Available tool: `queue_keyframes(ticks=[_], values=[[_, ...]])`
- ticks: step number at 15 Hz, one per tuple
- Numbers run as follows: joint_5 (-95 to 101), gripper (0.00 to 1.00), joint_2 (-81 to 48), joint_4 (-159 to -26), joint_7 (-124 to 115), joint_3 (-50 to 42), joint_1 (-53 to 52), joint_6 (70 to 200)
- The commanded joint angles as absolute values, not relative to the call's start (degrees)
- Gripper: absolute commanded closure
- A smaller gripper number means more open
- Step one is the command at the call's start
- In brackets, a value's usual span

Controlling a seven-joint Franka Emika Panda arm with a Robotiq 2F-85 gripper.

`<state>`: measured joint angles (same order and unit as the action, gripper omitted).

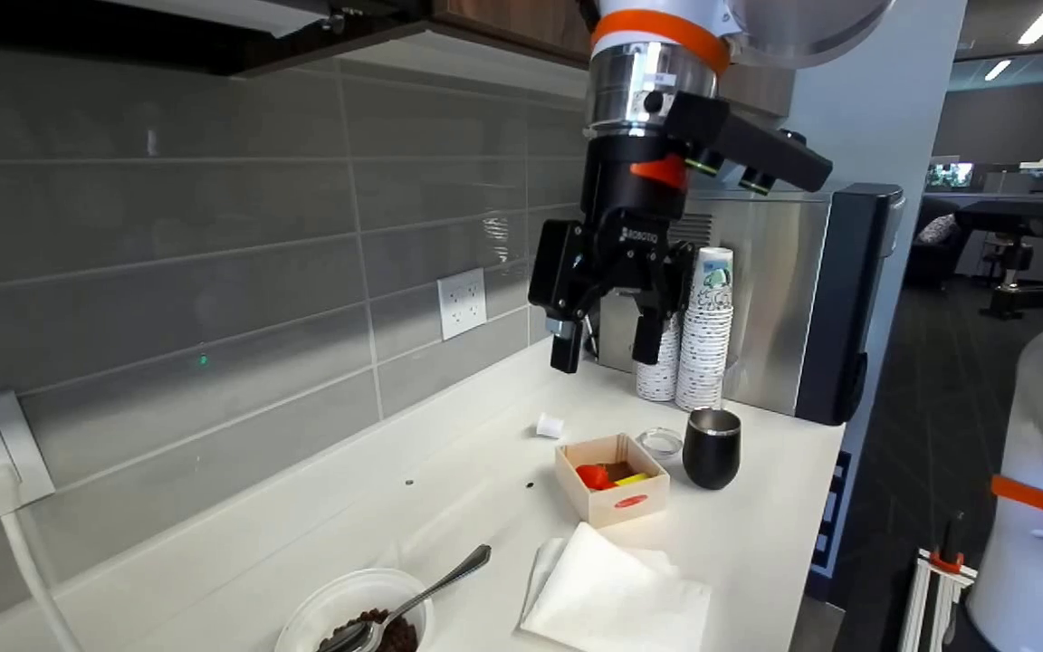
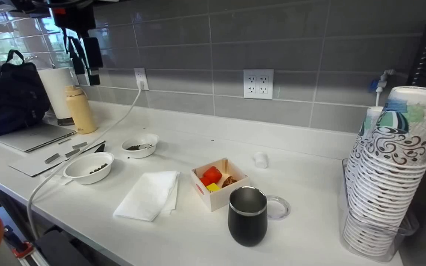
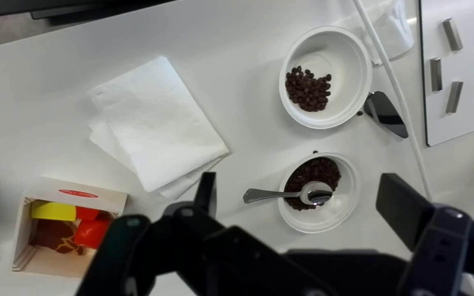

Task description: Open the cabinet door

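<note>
OK, gripper reads ROBOTIQ, jaws wide apart. Cabinet door up top, partly behind arm. Red oval label on box too small to read.

In an exterior view we look lengthwise along the counter, slightly down, tiled wall on our left, steel appliance at the far end. In an exterior view we face that wall obliquely across the counter, angled down: paper cups close on the right, backpack far left. Wrist view: we look steeply down past the gripper, from well above the bowls. Wooden box and napkins show in both exterior views, wrist too.
</note>
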<state>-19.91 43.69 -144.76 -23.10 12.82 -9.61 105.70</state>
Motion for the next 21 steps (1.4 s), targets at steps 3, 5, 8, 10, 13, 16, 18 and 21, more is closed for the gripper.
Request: queue_keyframes(ticks=[3, 5, 8, 10, 13, 16, 18, 21], values=[[-12.16, 0.00, 49.34, -142.65, -21.88, 12.51, -6.15, 96.87], [-8.89, 0.00, 51.53, -141.67, -21.91, 12.45, -4.59, 95.70], [-3.98, 0.00, 54.19, -139.22, -21.54, 11.80, -1.90, 95.50], [-1.42, 0.00, 55.48, -137.73, -21.69, 11.54, 0.06, 97.30], [1.96, 0.00, 57.10, -136.22, -22.52, 11.26, 3.09, 100.67], [4.36, 0.00, 58.48, -135.44, -22.01, 10.13, 5.22, 104.44], [6.29, 0.00, 59.19, -134.96, -21.73, 8.89, 6.97, 107.16], [9.07, 0.00, 59.36, -133.56, -20.34, 6.53, 9.11, 110.34]])
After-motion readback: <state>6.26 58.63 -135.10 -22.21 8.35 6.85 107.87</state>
